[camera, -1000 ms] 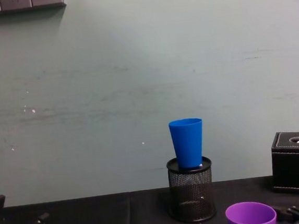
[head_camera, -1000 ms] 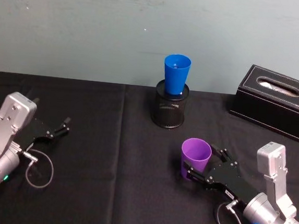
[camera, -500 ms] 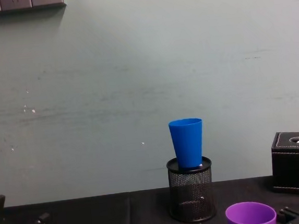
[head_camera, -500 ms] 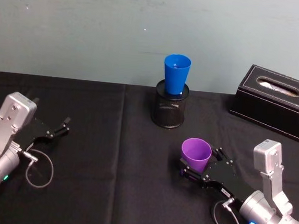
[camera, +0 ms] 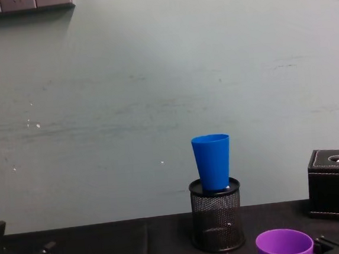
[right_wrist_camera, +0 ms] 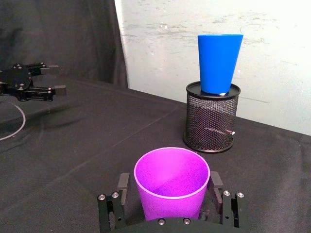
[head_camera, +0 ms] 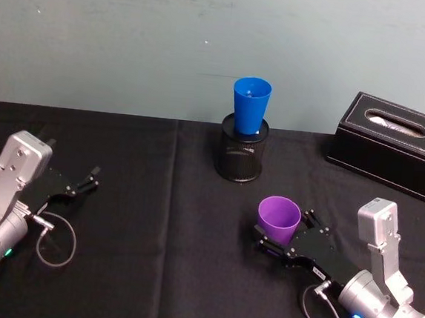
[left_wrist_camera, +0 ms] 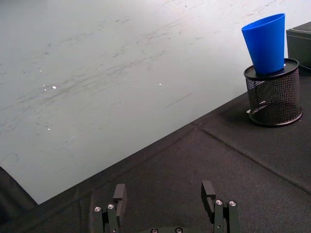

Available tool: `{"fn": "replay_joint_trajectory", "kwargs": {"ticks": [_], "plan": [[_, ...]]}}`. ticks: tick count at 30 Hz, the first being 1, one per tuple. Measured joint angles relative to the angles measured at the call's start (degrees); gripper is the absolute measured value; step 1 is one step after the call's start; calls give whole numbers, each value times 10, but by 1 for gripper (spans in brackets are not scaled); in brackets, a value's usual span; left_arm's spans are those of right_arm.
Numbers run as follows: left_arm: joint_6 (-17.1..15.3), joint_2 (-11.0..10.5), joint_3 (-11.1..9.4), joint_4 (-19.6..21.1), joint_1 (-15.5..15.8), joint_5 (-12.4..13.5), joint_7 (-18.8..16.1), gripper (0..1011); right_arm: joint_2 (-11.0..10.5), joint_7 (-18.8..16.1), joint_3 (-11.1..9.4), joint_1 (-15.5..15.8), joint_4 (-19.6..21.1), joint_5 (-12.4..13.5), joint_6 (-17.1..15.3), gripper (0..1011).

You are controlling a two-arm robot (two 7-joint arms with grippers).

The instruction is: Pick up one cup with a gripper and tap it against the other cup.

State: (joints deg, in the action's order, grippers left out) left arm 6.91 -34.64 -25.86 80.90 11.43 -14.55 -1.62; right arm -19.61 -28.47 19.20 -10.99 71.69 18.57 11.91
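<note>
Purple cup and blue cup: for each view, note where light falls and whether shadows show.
Right wrist view: the purple cup, at the right gripper, glows brightest inside; the wall behind the blue cup is bright. Head view: no distinct cup shadow on the black cloth, nor by the parked left gripper. Chest view: the blue cup throws no hard shadow on the wall.

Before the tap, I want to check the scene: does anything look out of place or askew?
Only the blue cup: it stands upright on top of the black mesh holder, not on the table. The purple cup is upright at the right gripper.
</note>
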Motion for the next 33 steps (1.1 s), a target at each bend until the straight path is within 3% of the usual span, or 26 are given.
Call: {"fn": "replay_joint_trajectory", "kwargs": {"ticks": [6, 11, 17, 33], "plan": [[0, 0, 0, 0, 0, 0, 0, 1011, 0, 0, 0, 0, 0, 0, 0, 1003], [0, 0, 0, 0, 0, 0, 0, 1011, 0, 0, -1, 0, 1, 0, 0, 932], [0, 0, 0, 0, 0, 0, 0, 1011, -1, 0, -1, 1, 1, 0, 0, 773], [0, 0, 0, 0, 0, 0, 0, 1011, -1, 0, -1, 1, 2, 0, 0, 723]]}}
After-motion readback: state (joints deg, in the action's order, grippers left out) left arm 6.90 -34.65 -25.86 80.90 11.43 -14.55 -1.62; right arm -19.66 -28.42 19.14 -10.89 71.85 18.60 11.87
